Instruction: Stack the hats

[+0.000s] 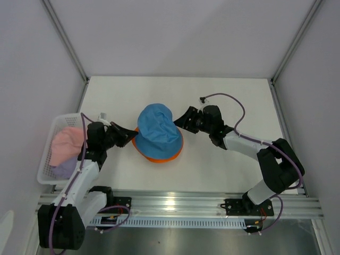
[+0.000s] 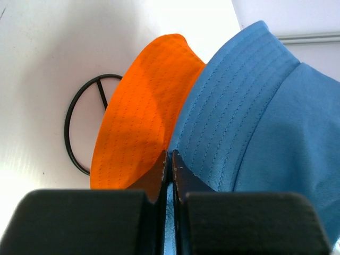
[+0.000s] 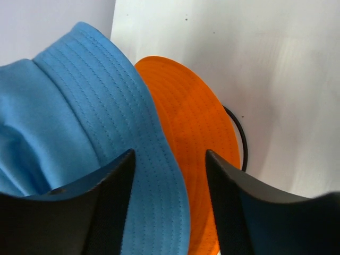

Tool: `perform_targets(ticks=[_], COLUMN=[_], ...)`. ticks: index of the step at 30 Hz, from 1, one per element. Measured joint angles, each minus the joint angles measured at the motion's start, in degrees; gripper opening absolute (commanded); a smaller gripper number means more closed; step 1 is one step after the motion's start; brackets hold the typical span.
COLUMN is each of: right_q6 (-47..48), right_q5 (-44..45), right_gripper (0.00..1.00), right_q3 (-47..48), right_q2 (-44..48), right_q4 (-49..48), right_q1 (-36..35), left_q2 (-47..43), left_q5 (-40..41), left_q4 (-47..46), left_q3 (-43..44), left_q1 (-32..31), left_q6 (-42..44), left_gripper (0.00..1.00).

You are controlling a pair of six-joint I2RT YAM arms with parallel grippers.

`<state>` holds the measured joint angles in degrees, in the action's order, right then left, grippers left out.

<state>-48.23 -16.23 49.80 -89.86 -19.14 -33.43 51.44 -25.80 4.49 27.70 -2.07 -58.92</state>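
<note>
**Desk:** Where are the hats relative to your left end effector (image 1: pixel 127 136)?

**Me:** I see the soft blue fabric bucket hat (image 1: pixel 156 127) sitting crown-up on the soft orange fabric bucket hat (image 1: pixel 159 158) in the middle of the bench (image 1: pixel 223 101). My left end effector is at their left brim. It is clenched, and a sliver of blue fabric shows between its fingers, with the orange brim lying against them.

**Desk:** And the right end effector (image 1: pixel 181 119)?

**Me:** It is released, with its fingers spread. It sits at the right side of the pair, and in my wrist view both brims run between the fingers. I cannot tell whether they touch the fabric.

**Desk:** What about edges and open room?

**Me:** A black wire frame (image 2: pixel 101 93) pokes out from under the orange brim. Bare bench lies beyond the hats and to their right, as far as the walls. On my left, a white plastic mesh basket (image 1: pixel 45 154) sits at the bench edge, just beside the left arm. It holds a pink fabric bucket hat (image 1: pixel 66 142) and a lavender fabric bucket hat (image 1: pixel 66 169).
</note>
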Motion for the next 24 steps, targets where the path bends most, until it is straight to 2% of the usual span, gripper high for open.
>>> perform_targets(ticks=[2,4,7,8,10,12,24], right_q6=[-0.1,-0.2,-0.3,-0.3,-0.7,-1.1,-4.7], right_q5=[0.6,1.0,1.4,1.5,1.9,2.0,0.4], right_gripper=[0.5,0.5,0.56,0.64,0.71,0.75,0.69], right_q3=[-0.3,-0.3,-0.7,-0.9,-1.4,-2.1,-6.3], right_q2=[0.0,0.0,0.4,0.6,1.1,1.7,7.1], right_q4=[0.2,0.5,0.6,0.8,1.1,1.2,-1.1], right_q1=[0.0,0.0,0.0,0.0,0.0,0.1,1.5], left_q2=[0.8,1.4,1.5,1.5,1.5,1.5,0.6], left_q5=[-0.3,-0.3,0.1,0.4,1.4,2.2,4.9], left_q4=[-0.8,-1.0,-0.5,0.1,1.8,3.4,5.9], left_q3=[0.0,0.0,0.0,0.0,0.1,0.1,0.1], left_q1=[0.0,0.0,0.0,-0.1,-0.1,-0.1,-1.8], left_q6=[0.2,0.5,1.1,1.5,2.5,3.2,6.6], left_gripper=[0.01,0.01,0.01,0.01,0.01,0.01,0.01])
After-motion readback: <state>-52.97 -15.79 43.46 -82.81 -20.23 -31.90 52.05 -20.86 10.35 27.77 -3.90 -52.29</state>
